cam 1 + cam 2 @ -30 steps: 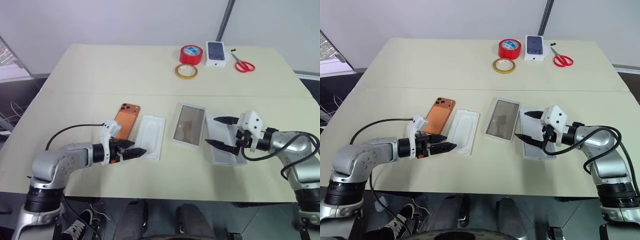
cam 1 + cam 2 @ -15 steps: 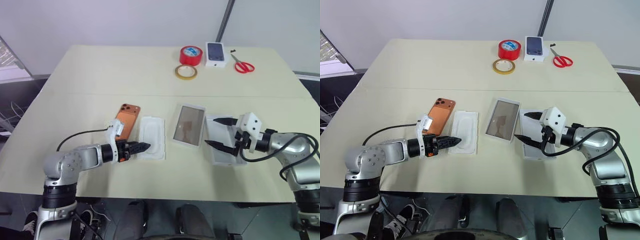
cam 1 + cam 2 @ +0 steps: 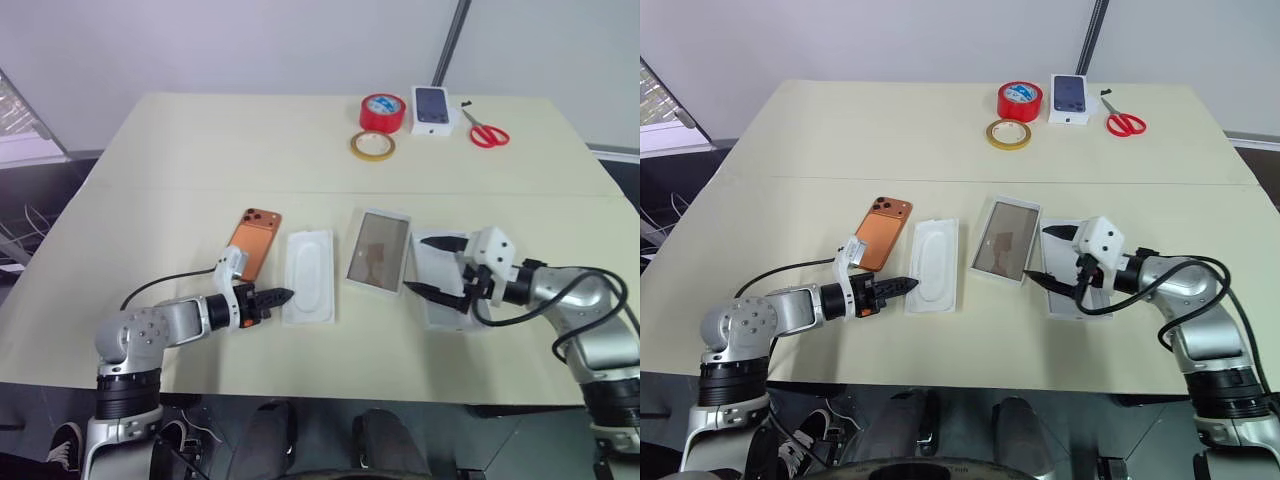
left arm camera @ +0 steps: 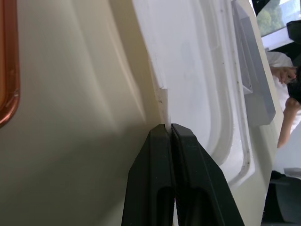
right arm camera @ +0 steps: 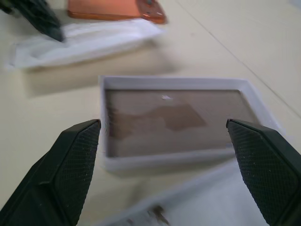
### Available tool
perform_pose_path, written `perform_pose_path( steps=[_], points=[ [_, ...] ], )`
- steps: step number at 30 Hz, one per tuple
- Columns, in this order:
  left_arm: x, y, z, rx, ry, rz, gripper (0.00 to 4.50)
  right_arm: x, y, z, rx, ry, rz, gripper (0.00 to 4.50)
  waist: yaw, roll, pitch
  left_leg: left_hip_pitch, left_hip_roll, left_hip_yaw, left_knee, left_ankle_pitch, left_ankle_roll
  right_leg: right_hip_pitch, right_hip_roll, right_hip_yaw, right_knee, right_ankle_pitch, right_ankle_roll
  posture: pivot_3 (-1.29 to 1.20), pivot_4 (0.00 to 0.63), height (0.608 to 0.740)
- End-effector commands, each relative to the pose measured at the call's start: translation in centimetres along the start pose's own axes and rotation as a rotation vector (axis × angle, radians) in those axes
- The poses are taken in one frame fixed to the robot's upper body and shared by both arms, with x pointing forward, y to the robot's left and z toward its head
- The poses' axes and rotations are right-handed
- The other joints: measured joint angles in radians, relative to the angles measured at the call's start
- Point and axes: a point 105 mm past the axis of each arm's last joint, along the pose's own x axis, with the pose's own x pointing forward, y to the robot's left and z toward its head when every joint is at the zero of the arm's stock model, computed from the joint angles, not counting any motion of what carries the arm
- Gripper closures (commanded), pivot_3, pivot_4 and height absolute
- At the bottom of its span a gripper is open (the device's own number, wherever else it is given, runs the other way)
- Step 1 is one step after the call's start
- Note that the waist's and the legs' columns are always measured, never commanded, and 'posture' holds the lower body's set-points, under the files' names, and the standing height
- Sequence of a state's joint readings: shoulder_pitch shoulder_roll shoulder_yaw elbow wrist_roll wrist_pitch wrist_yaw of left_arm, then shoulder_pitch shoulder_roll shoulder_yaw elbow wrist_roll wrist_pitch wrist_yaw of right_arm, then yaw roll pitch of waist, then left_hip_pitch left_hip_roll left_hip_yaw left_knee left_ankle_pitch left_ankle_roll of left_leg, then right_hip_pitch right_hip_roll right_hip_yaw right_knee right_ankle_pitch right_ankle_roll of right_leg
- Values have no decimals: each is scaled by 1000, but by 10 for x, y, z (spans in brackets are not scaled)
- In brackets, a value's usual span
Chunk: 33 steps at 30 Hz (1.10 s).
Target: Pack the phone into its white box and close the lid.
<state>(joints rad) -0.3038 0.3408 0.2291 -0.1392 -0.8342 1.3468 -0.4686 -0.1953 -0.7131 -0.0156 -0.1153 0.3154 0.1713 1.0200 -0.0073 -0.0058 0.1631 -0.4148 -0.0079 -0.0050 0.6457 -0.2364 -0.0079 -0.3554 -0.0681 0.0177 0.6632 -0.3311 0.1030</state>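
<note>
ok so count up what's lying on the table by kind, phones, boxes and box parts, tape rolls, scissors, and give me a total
Phones: 1, the orange phone
Boxes and box parts: 4, the insert, the open box, the white piece under the right gripper, the small phone box
Tape rolls: 2, red and yellow
Scissors: 1
Total: 8

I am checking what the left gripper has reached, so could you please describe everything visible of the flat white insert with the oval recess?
The white insert is a thin, moulded-looking rectangle with rounded corners and a long oval recess down its middle. It is held slightly off the table, between the phone and the white box. The left gripper, jaws shut, pinches its near edge.
</note>
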Motion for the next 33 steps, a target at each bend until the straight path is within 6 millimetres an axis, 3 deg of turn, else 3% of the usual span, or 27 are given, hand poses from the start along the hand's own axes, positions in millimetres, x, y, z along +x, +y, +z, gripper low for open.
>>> perform_pose_path(
  steps=[1,7,8,10,17,26,31,33],
  points=[
    [-3,-9,22,73,-28,16,4458,23,13,16,-30,-41,61,0,-2,-1,0,0,0,0,0,0,0,-1,0,0,0,0,0,0,150,740],
    [-13,-14,45,195,-39,44,4458,49,16,8,-52,17,101,0,-4,-1,1,-7,0,0,0,0,-1,-7,0,0,1,0,0,0,150,740],
    [-15,-17,48,218,-42,36,4491,53,15,5,-20,33,107,260,-4,-1,1,-7,0,0,0,1,-1,-8,0,0,1,0,0,0,150,740],
    [-18,-19,53,236,-55,24,4500,56,13,-2,3,64,115,828,-4,-1,1,-7,0,0,0,1,-2,-8,1,0,1,0,0,0,150,740],
    [-26,-18,70,229,-117,24,4500,59,20,-9,-25,103,153,4461,-4,-1,1,-10,0,0,0,1,-2,-11,0,0,1,0,0,0,150,740],
    [-21,-32,76,186,-156,-67,4500,62,48,20,-2,-26,265,4488,-4,-2,1,-10,0,0,0,1,-2,-11,1,0,1,0,0,0,150,740],
    [1,-42,50,173,-77,-113,4500,56,73,14,-64,-15,373,4488,-2,-2,1,-10,0,-1,1,1,-2,-10,1,-1,1,0,0,0,150,740],
    [9,-46,43,155,-69,-128,4500,61,72,16,-32,-27,354,3864,-3,-2,1,-10,0,0,0,1,-2,-10,1,0,1,0,0,0,150,740]
  ],
)
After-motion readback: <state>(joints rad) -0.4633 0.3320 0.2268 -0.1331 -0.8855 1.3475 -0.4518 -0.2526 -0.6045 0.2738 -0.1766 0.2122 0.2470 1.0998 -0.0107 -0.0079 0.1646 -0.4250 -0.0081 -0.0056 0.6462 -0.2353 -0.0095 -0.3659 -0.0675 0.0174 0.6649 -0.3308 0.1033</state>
